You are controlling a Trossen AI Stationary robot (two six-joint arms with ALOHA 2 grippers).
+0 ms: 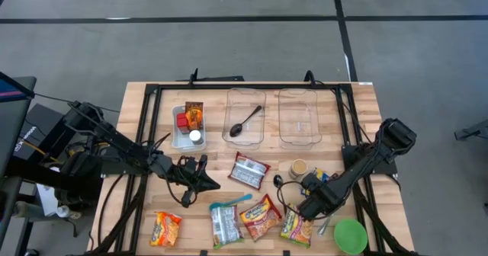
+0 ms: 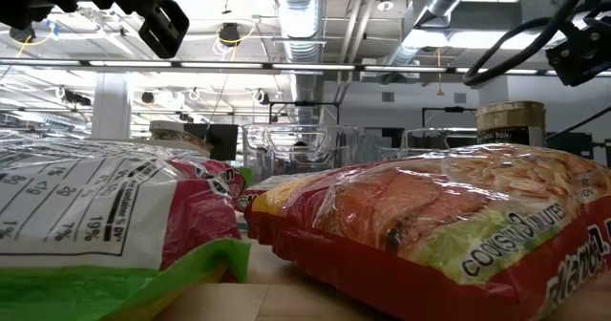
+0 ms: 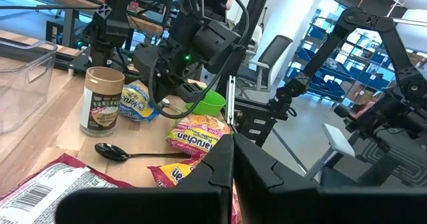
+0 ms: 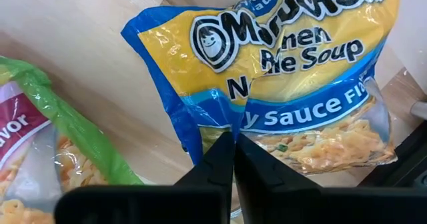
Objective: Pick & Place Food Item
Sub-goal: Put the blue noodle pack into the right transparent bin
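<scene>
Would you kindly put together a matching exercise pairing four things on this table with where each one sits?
Things:
1. black spoon
2. green bowl
3. blue-and-yellow ramen packet
4. right-hand clear bin

Places or states:
A. near the table's front right corner
B. pinched by the right gripper
C. empty
D. lying in the middle clear bin

Pairs: 1-D, 2-A, 3-B, 4-C
</scene>
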